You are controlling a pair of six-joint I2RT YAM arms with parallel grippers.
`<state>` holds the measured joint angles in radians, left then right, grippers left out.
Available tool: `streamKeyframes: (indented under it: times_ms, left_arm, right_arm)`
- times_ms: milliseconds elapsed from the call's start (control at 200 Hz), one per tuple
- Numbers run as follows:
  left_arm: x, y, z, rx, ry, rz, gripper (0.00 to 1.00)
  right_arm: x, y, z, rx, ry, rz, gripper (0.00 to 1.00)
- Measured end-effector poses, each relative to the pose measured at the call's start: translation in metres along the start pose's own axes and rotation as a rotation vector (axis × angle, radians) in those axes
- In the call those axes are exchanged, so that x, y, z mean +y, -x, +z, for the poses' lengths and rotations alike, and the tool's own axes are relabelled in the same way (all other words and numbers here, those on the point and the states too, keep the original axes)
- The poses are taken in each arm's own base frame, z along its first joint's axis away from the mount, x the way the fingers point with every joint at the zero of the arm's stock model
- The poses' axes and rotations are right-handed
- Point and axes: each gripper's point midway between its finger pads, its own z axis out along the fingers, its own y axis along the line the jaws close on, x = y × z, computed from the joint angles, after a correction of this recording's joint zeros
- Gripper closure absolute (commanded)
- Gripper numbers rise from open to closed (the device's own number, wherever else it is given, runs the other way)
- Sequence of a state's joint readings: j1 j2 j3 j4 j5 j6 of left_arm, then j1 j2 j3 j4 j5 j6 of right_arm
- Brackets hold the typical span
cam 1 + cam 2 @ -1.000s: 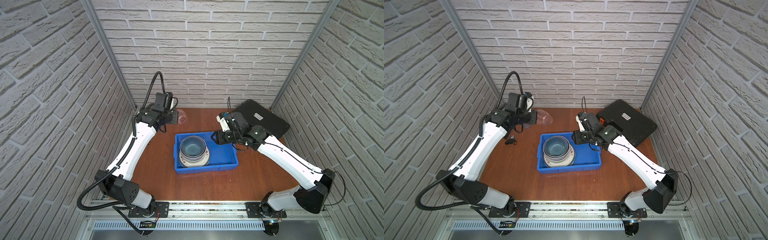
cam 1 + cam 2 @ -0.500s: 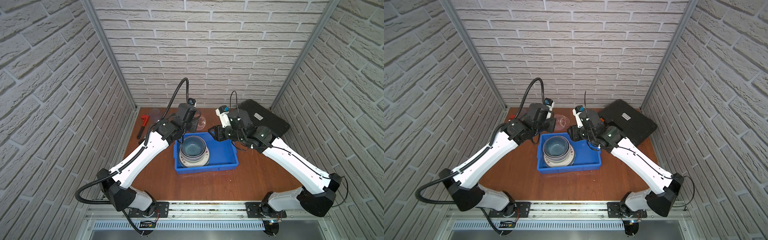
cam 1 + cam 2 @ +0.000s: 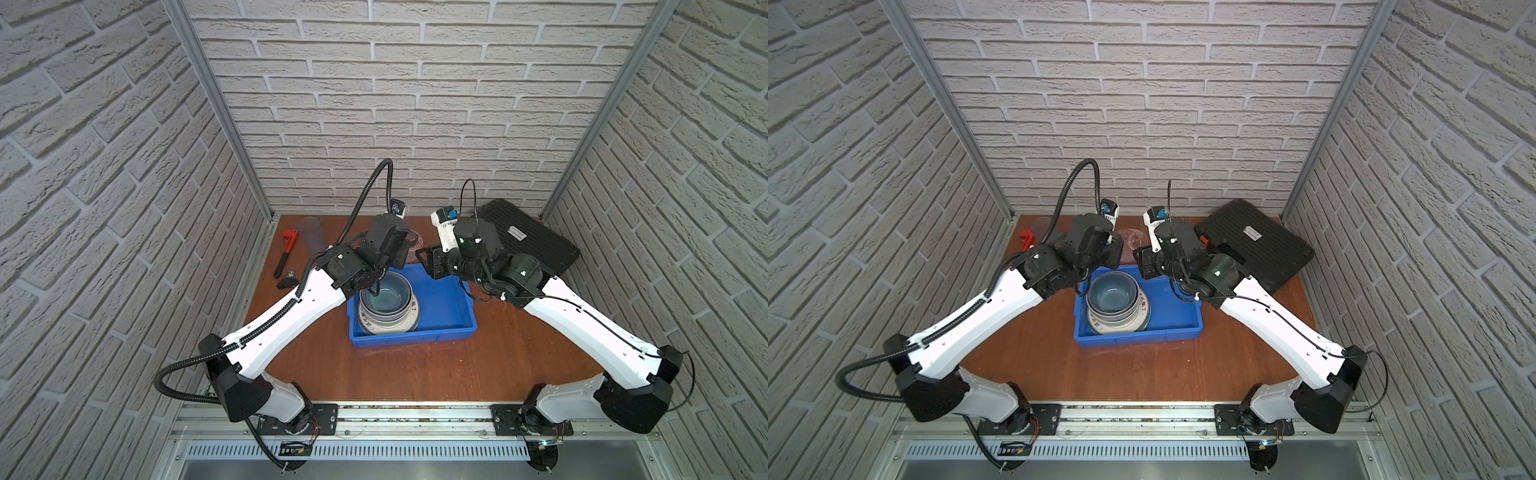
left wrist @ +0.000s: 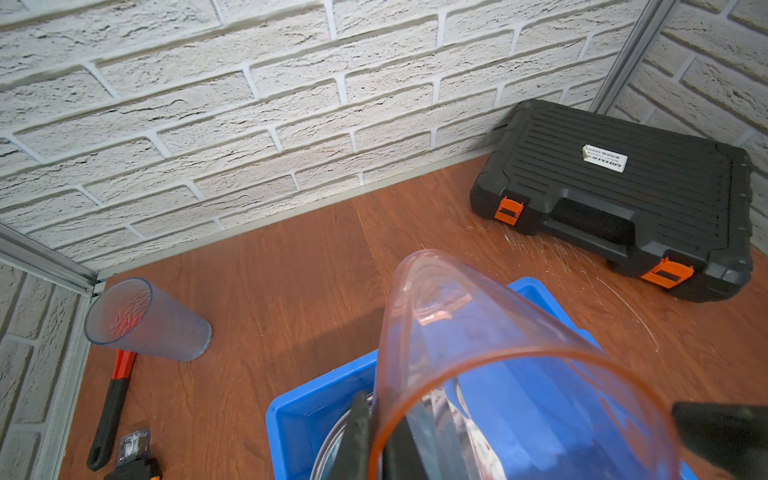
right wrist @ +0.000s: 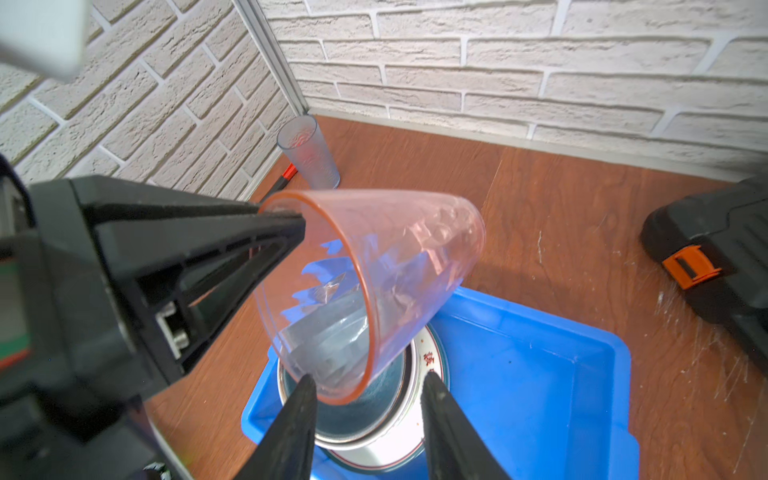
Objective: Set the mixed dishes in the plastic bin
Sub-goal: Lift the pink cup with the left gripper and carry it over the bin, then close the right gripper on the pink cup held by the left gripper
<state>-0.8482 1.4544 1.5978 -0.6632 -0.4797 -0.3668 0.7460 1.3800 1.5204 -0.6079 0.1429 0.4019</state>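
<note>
Left gripper, mine: clamped on rim of pink tumbler. Tumbler tilted, held above far edge of blue bin, mouth facing my right gripper.
Right gripper: fingers apart, tips close to tumbler's rim, contact unclear.
In bin, left half: blue-grey bowl atop stacked bowls and plates, close under tumbler.
Outside bin: second tumbler upright in far left corner, red wrench beside it, black tool case far right, behind my right arm.

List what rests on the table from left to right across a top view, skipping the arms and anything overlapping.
red pipe wrench → standing clear tumbler → blue plastic bin → black tool case
</note>
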Motion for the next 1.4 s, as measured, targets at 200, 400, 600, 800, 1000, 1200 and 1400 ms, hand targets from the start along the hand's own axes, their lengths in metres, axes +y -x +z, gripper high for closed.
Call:
streamKeyframes:
  times_ms: [200, 400, 600, 800, 1000, 1200, 1400]
  left_arm:
    - [-0.012, 0.002, -0.003, -0.006, -0.022, 0.005, 1.00]
    - [-0.016, 0.003, -0.004, -0.008, -0.029, 0.004, 1.00]
    - [-0.019, 0.004, -0.005, -0.010, -0.042, 0.005, 1.00]
    - [-0.024, 0.006, -0.007, -0.020, -0.054, 0.005, 1.00]
    - [-0.027, 0.005, -0.007, -0.019, -0.063, 0.006, 1.00]
    - [-0.030, 0.006, -0.007, -0.022, -0.072, 0.008, 0.96]
    - [-0.034, 0.005, -0.008, -0.018, -0.092, -0.001, 0.88]
  right_arm:
    - [-0.006, 0.004, 0.004, -0.027, -0.054, -0.017, 0.59]
    - [-0.011, 0.005, 0.009, -0.039, -0.101, -0.028, 0.62]
    - [-0.017, 0.005, 0.013, -0.043, -0.140, -0.029, 0.65]
    - [-0.020, 0.009, 0.011, -0.061, -0.168, -0.020, 0.70]
    - [-0.025, 0.012, 0.009, -0.077, -0.197, 0.001, 0.79]
    - [-0.030, 0.012, 0.010, -0.080, -0.229, -0.001, 0.87]
    - [-0.033, 0.011, 0.010, -0.078, -0.242, -0.003, 0.92]
